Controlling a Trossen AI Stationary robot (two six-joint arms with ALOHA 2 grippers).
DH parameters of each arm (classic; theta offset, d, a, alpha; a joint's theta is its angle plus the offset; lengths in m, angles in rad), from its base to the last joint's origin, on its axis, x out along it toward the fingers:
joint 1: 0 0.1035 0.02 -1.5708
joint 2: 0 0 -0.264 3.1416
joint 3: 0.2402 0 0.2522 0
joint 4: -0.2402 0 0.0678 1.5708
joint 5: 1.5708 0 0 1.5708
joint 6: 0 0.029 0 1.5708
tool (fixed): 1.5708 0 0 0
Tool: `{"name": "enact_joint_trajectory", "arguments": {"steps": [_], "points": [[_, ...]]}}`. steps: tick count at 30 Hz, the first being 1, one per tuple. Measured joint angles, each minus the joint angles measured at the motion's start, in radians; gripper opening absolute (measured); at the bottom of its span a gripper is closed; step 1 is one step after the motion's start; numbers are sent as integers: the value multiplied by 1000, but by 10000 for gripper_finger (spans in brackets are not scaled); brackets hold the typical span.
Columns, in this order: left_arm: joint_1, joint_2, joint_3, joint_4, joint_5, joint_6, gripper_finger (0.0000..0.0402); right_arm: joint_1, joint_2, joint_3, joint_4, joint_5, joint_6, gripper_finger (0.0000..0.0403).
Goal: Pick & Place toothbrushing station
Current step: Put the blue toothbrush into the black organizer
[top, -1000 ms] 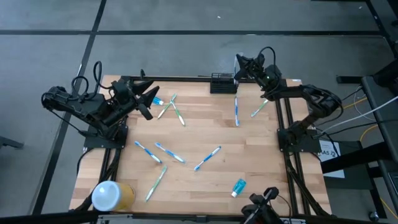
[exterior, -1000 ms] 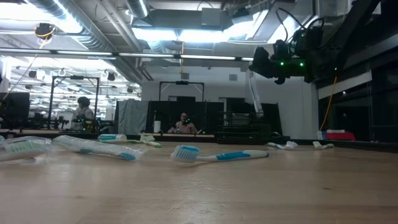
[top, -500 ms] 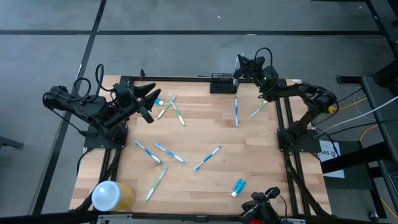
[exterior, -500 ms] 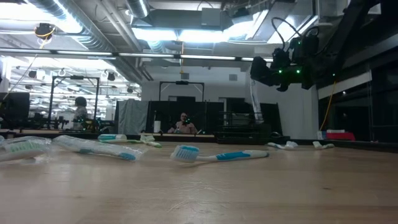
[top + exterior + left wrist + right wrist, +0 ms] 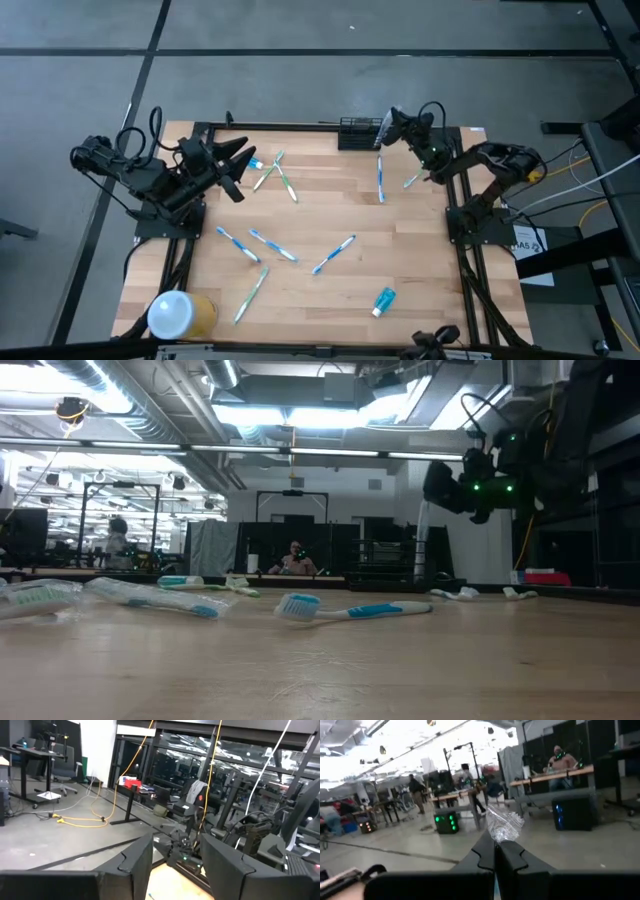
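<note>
Around station [image 5: 358, 132]: scattered toothbrushes [image 5: 333, 254]

- Right gripper [image 5: 388, 122] just beside rack [image 5: 358, 132] at the table's far edge.
- Toothbrushes [image 5: 380, 180] below it; bare wood between them.

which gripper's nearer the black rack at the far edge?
Right. The right gripper sits just beside the toothbrushing station, gripping a toothbrush. The left gripper, open, is across the table's far-left corner.
</note>
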Motion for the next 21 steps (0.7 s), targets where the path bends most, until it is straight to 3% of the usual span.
{"name": "enact_joint_trajectory", "arguments": {"steps": [7, 14, 21], "points": [[0, 0, 0, 62, 19, 56, 159, 21, -3, 0, 33, 37, -17, 10], [0, 5, 0, 73, 53, 71, 159, 21, -3, -1, -2, 131, 39, 57], [-11, 18, 0, 73, 53, 83, 159, 20, -3, -1, -47, 63, 121, 115]]}}
